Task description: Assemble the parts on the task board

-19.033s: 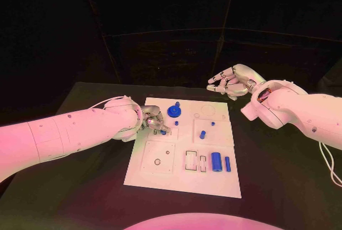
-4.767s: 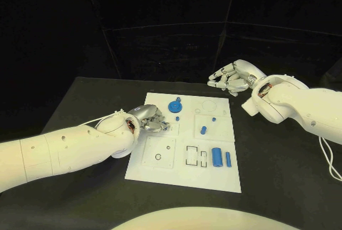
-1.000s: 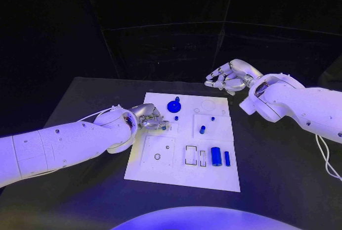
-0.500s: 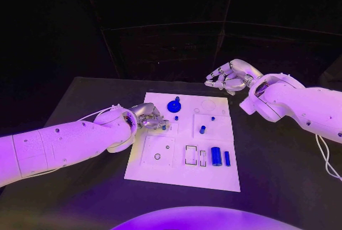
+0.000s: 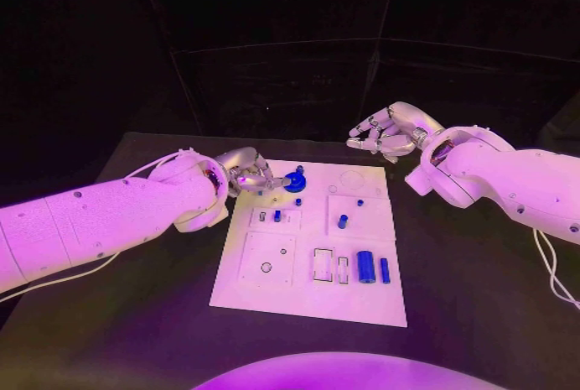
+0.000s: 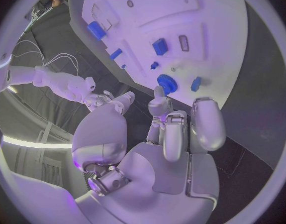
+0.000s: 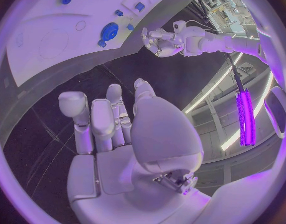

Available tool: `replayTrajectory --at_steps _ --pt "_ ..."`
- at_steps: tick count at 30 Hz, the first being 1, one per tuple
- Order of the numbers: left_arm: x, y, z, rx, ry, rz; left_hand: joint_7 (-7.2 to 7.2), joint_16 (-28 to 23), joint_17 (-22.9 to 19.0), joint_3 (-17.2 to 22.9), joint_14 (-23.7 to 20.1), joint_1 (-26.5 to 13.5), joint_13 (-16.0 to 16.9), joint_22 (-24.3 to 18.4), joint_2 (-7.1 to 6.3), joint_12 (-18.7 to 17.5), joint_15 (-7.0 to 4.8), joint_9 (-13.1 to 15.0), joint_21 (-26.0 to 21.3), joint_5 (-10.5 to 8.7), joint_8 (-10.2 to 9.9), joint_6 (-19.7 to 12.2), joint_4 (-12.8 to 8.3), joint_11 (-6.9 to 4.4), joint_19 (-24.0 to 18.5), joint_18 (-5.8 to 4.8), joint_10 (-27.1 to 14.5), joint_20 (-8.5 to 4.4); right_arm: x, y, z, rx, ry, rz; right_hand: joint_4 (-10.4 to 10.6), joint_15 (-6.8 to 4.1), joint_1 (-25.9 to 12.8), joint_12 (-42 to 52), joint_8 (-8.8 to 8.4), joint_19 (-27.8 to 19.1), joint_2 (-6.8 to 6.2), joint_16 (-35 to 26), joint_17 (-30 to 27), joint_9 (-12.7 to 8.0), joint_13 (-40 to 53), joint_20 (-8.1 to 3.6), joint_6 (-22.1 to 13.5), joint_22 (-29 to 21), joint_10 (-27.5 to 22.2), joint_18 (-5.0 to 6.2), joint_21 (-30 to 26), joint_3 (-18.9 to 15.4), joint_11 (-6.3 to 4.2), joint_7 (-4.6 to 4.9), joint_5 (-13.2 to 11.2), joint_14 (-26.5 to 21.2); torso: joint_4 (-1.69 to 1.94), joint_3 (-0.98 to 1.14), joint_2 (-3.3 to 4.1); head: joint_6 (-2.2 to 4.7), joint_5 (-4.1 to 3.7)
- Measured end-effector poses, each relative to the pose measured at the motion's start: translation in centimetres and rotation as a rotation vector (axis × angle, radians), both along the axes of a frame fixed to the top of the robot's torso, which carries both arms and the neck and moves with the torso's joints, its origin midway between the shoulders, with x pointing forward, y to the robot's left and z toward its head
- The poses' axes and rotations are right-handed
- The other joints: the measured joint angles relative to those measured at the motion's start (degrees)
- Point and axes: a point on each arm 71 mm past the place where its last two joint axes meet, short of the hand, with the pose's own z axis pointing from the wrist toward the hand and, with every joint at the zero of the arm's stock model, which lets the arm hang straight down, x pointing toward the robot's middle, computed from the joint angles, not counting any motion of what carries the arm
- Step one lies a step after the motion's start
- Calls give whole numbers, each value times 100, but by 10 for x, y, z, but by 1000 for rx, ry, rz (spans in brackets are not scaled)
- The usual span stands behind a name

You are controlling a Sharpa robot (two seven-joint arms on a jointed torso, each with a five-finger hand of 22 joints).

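Since half a second ago our left hand (image 5: 248, 176) has gone from the middle-left panel of the task board (image 5: 302, 302) up to its far left corner, and a small blue peg (image 5: 277, 215) now stands free where that hand was.

Nearest to us, at the front of the board, a thick blue cylinder (image 5: 366, 267) and a thin blue bar (image 5: 385, 269) lie side by side, their long axes pointing away from us. Further in, 2 more small blue pieces (image 5: 344, 221) sit on the right panel.

Beyond these is the blue gear (image 5: 294, 184), flat on the board with a short stem above it. It lies just beside our left fingertips (image 6: 159, 91), toward the board's centre; whether they touch it we cannot tell. The left fingers are apart and hold nothing.

Farthest, our right hand (image 5: 385, 132) hovers past the board's far right corner, fingers loosely curled on nothing. We judge the left hand clearly nearer to the gear.
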Motion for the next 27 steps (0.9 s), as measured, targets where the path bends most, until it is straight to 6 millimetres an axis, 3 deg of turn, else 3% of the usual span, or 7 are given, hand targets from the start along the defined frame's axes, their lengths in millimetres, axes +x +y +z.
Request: replayTrajectory --at_steps 3,9,11,17,22,27 --pt "14 8 16 10 30 2 76 0 0 -280 -2 271 -136 -98 66 -68 42 -155 -126 -205 -128 -89 -2 62 -43 0 -102 42 1 0 0 0 0 -1 0 0 0 0 0 0 0 0 0 0 0 0 0 0 0 0 0 0 0 0 0 0 0 1 0 11 6" --pt "42 24 32 104 133 -25 101 -45 0 -455 7 949 -375 -337 245 -232 75 -330 -420 -214 -155 -64 -279 90 -133 0 -315 133 1 1 -1 0 0 0 0 0 0 0 0 0 0 0 0 0 0 0 0 0 0 0 0 0 0 0 0 0 0 2 0 40 14" --pt "49 25 31 141 181 -43 107 -45 0 -474 -1 998 -405 -381 286 -232 83 -355 -469 -214 -155 -57 -298 111 -134 87 -335 134 1 1 -1 0 0 0 0 0 0 0 0 0 0 0 0 0 0 0 0 0 0 0 0 0 0 0 0 0 0 2 3 51 16" --pt "63 20 24 227 272 -79 86 -39 0 -782 -1 939 -343 -311 344 -160 82 -455 -414 -224 -155 6 -170 90 -134 89 -315 134 2 2 -1 0 1 1 0 0 0 0 0 0 0 1 0 0 0 0 0 0 0 0 0 0 0 0 -1 0 -3 2 10 83 39" --pt "72 14 17 281 298 -85 66 -17 0 -1106 -1 907 -292 -234 376 -88 82 -530 -336 -465 -155 67 -25 39 -110 90 -258 110 2 3 -1 1 1 4 0 0 0 0 0 0 0 3 0 0 0 0 0 0 0 0 0 0 0 0 -2 0 -10 -2 19 98 53" --pt "75 11 9 307 303 -80 45 -17 0 -1236 -2 938 -235 -155 407 -15 82 -555 -244 -481 -120 130 43 40 -70 90 -218 111 2 5 -1 1 1 6 0 0 0 0 0 0 0 3 0 0 0 0 0 0 0 0 0 0 0 0 -2 0 -10 -7 21 103 63"
